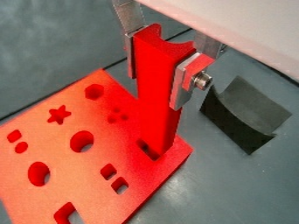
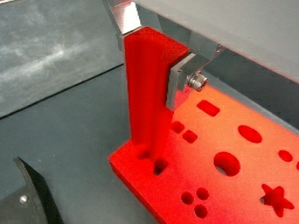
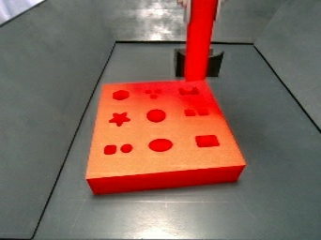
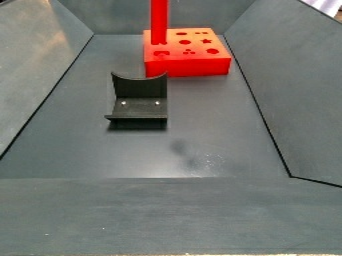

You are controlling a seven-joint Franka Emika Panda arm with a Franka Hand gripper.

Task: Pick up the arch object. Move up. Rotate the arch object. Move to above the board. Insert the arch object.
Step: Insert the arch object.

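Observation:
The arch object (image 1: 156, 101), a tall bright red bar, stands upright between the gripper's (image 1: 158, 59) silver fingers, which are shut on its upper part. Both wrist views show this grip (image 2: 152, 57). Its lower end hovers just above a cut-out near the edge of the orange-red board (image 1: 70, 179), as the other wrist view also shows (image 2: 146, 131). In the side views the bar (image 3: 198, 42) (image 4: 158, 25) hangs above the board (image 3: 163, 164) (image 4: 201, 62) and runs out of the top of the frame. The gripper's fingertips show at the top of one side view.
A dark grey block with a curved notch (image 4: 138, 100) lies on the grey floor beside the board; it also shows in a wrist view (image 1: 246, 109) and a side view (image 3: 216, 64). Sloping grey walls (image 4: 40, 90) enclose the floor.

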